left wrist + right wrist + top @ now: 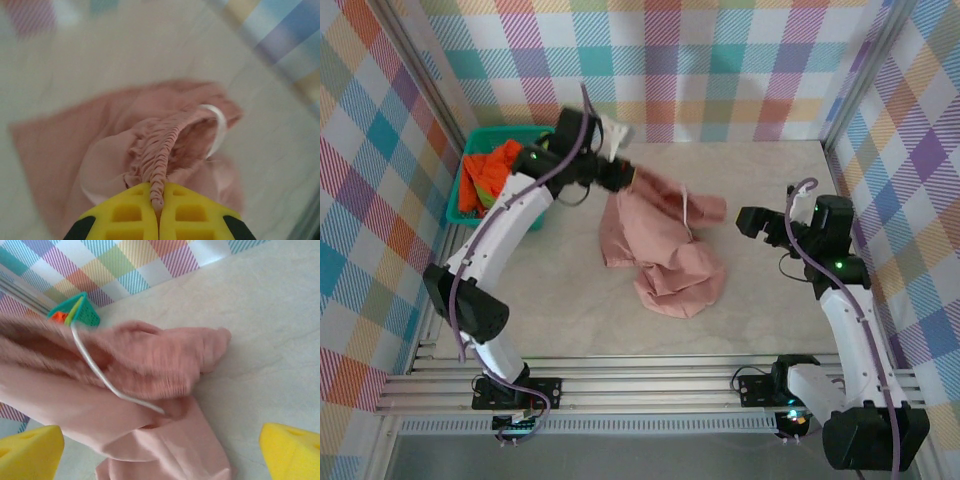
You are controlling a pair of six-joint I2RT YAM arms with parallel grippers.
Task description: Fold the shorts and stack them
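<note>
The dusty pink shorts lie crumpled in the middle of the table, one end lifted toward the back left. My left gripper is shut on their gathered elastic waist; in the left wrist view the waistband runs down between the closed yellow fingers, with the rest of the fabric hanging below. A white drawstring loops across the cloth. My right gripper hovers open just right of the shorts, its yellow fingertips spread wide beside the pink fabric. Bright orange shorts sit in the basket.
The teal mesh basket stands at the back left corner, right behind the left arm. Plaid walls close in the table on the left, back and right. Bare tabletop lies at the back right and along the front.
</note>
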